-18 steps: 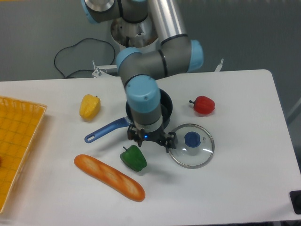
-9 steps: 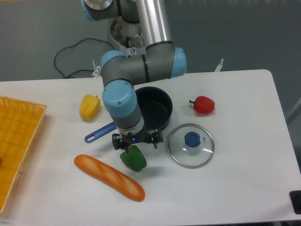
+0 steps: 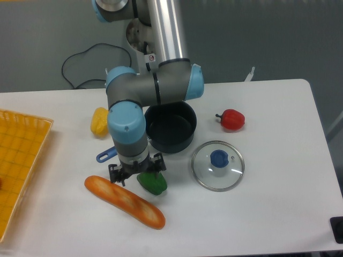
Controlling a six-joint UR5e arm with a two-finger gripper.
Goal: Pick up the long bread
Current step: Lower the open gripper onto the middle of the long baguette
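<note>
The long bread (image 3: 125, 202) is an orange-brown toy baguette with pale slashes, lying diagonally on the white table near the front left. My gripper (image 3: 136, 174) hangs just above and behind its middle, fingers spread open and empty, with one fingertip over the green pepper (image 3: 154, 183). The arm's wrist hides part of the pan's handle.
A black pot (image 3: 171, 128) with a blue handle (image 3: 105, 156) stands behind the gripper. A glass lid (image 3: 217, 165) lies to the right, a red pepper (image 3: 231, 119) beyond it. A yellow pepper (image 3: 100, 121) sits at left. An orange basket (image 3: 19, 160) is at the left edge.
The gripper has moved left and toward the front, from beside the lid to over the green pepper and near the bread. The objects have not moved.
</note>
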